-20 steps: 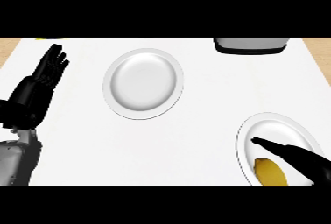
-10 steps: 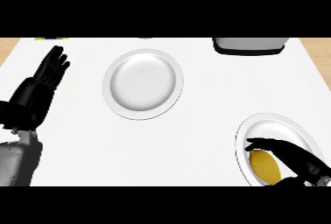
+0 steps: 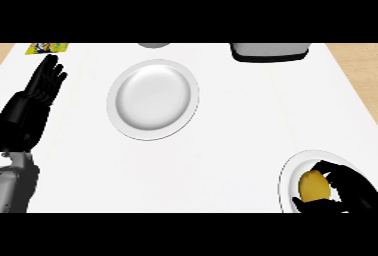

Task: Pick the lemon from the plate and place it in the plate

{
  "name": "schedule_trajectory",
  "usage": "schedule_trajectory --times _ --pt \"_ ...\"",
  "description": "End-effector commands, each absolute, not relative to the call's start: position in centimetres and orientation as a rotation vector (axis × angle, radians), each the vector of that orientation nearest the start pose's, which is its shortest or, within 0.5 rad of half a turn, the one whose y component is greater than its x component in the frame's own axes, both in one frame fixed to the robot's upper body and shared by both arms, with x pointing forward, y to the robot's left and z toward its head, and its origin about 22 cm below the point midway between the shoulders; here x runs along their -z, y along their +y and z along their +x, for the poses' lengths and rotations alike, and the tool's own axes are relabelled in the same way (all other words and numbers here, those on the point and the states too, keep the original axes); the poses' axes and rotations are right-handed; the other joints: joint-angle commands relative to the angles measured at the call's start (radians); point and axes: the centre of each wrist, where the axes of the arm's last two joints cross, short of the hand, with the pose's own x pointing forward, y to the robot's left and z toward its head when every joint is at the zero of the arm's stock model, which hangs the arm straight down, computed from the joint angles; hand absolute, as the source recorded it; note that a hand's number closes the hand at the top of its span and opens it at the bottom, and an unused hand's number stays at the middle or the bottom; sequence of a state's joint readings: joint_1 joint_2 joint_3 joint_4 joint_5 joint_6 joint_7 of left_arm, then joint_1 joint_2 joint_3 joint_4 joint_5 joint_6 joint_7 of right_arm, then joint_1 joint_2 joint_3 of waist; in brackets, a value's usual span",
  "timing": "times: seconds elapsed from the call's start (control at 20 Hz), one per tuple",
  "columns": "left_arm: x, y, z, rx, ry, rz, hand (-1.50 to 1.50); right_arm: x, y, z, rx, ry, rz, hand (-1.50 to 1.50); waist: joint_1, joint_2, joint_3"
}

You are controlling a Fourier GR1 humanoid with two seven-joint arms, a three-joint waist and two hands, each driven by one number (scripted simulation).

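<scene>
Right hand: fingers now curled round lemon on near plate; grasp made, lift pending. Left hand: open, resting.

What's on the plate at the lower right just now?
The lemon lies on the lower-right plate, with the right hand curled round it. The hand covers the lemon's right side and much of the plate, so nothing else can be ruled out.
</scene>
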State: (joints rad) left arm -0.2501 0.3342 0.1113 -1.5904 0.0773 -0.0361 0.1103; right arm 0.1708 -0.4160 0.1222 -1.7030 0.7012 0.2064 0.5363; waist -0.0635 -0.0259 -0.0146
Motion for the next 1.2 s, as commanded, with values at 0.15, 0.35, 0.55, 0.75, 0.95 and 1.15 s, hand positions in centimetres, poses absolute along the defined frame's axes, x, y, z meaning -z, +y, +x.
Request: schedule_trajectory --times 0.15,0.35,0.55,0.75,0.95,1.15 --pt "-10.3 30.0 28.9 0.211 -1.733 0.205 0.00 -3.2 -25.5 16.4 -0.568 -0.596 -1.250 1.50 0.008 0.006 0.007" --pt "-10.1 29.1 29.2 0.202 -1.729 0.189 0.00 -6.8 -19.7 13.8 -0.501 -0.686 -1.310 1.50 0.030 0.014 0.010" --pt "-9.9 28.2 29.2 0.220 -1.746 0.147 0.00 -11.2 -14.9 13.7 -0.452 -0.921 -1.330 1.50 0.058 0.019 0.011" --pt "-10.9 29.9 29.2 0.235 -1.740 0.153 0.00 -13.8 -10.4 13.7 -0.400 -1.177 -1.277 1.50 0.076 0.020 0.012" --pt "-10.6 28.3 29.8 0.256 -1.749 0.142 0.00 -15.3 -7.3 12.7 -0.401 -1.317 -1.230 1.50 0.074 0.024 0.012" --pt "-10.6 28.3 30.1 0.252 -1.762 0.126 0.00 -15.8 -5.0 17.0 -0.419 -1.358 -1.228 1.50 0.094 0.030 0.013"
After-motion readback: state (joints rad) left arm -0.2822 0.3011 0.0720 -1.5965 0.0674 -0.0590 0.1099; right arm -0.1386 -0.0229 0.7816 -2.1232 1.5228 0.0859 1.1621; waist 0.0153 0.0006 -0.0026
